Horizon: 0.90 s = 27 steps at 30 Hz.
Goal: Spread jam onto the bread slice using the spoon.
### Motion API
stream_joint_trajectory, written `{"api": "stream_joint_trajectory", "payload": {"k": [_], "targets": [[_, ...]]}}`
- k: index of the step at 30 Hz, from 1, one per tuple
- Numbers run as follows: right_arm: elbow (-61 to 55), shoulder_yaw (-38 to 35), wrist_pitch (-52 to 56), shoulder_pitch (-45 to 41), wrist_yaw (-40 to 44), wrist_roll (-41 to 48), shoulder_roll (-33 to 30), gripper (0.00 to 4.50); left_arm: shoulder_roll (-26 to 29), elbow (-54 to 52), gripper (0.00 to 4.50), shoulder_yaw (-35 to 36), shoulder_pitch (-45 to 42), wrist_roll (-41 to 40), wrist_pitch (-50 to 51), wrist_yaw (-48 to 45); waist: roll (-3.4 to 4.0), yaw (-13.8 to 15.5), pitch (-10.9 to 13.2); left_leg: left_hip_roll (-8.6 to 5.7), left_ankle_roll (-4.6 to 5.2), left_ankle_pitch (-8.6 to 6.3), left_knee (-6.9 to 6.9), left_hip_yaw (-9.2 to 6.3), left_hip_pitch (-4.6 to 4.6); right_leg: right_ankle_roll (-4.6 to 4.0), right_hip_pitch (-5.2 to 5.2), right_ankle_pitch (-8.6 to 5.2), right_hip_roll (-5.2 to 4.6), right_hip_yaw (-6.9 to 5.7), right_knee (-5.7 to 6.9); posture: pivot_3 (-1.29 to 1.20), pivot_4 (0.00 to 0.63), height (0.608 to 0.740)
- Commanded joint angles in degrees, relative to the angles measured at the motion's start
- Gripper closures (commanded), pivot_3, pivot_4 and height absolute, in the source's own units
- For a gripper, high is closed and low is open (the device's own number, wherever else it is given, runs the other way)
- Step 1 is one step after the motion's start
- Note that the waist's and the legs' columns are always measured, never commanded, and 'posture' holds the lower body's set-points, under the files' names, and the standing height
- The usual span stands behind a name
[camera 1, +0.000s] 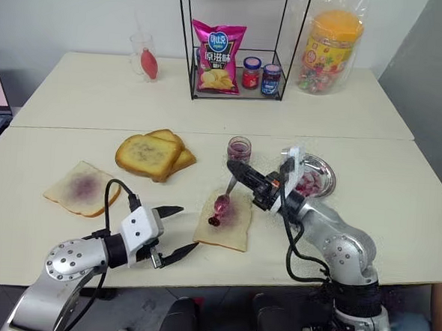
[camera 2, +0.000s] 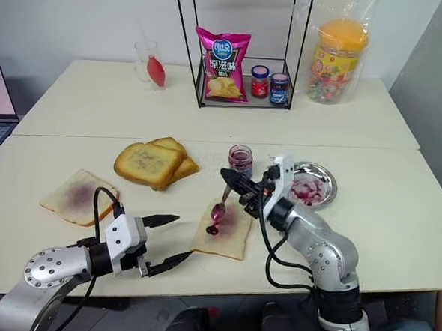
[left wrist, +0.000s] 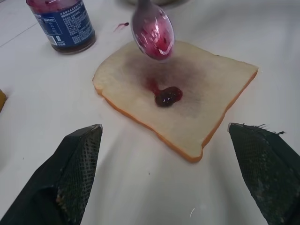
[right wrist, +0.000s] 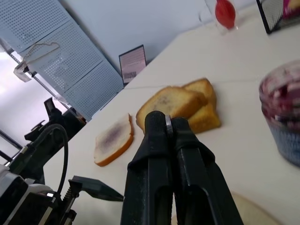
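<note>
In the left eye view, the bread slice (camera 1: 225, 224) lies on the counter (camera 1: 399, 191) near the front edge, a dark blob of jam (camera 1: 214, 221) on its left part. The right gripper (camera 1: 236, 169), fingers pressed together on the handle of the spoon (camera 1: 224, 198), holds it tilted with the stained bowl just above the slice's upper left area. The jam jar (camera 1: 239, 149) stands at 12 o'clock from the slice, just behind the gripper. At 3 o'clock from the jar sits a round metal dish (camera 1: 319, 176) smeared with jam. The left gripper (camera 1: 176, 230), fingers spread wide and holding nothing, hangs at 9 o'clock of the slice, just beside its front left corner. Two toasted slices (camera 1: 154, 153) are stacked at 10 o'clock from the slice; a second smeared bread slice (camera 1: 81, 188) lies further left. At the back a wire rack (camera 1: 238, 69) holds a crisp bag (camera 1: 217, 56) and two small lidded jars (camera 1: 260, 76). In the left wrist view, the spoon bowl (left wrist: 153, 30) hovers over the slice (left wrist: 197, 93), above a glossy jam blob (left wrist: 168, 96); the jar (left wrist: 63, 23) stands beside. In the right wrist view, the shut fingers (right wrist: 166, 154) point toward the toast (right wrist: 180, 105).
</note>
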Motion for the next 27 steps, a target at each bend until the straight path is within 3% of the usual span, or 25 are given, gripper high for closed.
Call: {"api": "stream_joint_trajectory", "payload": {"k": [1,11,20,27], "targets": [[2.1,-2.3,0.4,0.0,-2.1,3.4,4.1,4.5,0.4,-1.3,0.0,0.7,1.2,-0.2,-1.7,-0.6,0.0,-0.1,0.0,0.0,0.0,0.0,0.0,0.0,0.01,0.0,0.0,0.0,0.0,0.0,0.01,0.0,0.15,0.74],[8.8,-4.8,1.5,-0.1,-4.2,3.6,7.3,4.5,0.6,-1.0,0.0,0.4,0.5,-0.3,-1.7,-1.1,-0.01,-0.1,0.0,0.0,0.0,0.0,-0.01,0.0,0.0,0.0,0.0,0.0,0.01,-0.01,0.0,0.0,0.15,0.74],[13.2,-8.0,-2.9,-1.8,-5.9,-1.0,4.4,4.5,0.5,-1.1,0.0,-0.6,-1.4,-0.1,-0.7,-1.4,-0.01,-0.1,0.0,-0.01,0.0,0.0,0.01,0.02,0.02,0.03,0.02,0.02,0.01,0.01,0.0,0.0,0.15,0.74],[8.4,-10.5,-0.9,-4.0,-7.0,2.5,3.5,4.5,0.5,-0.9,0.0,-0.6,-1.4,0.0,-0.9,-1.4,-0.01,-0.1,0.0,-0.01,0.0,0.0,0.01,0.01,0.01,0.05,0.03,0.03,0.01,0.01,0.0,0.0,0.15,0.74]]}}
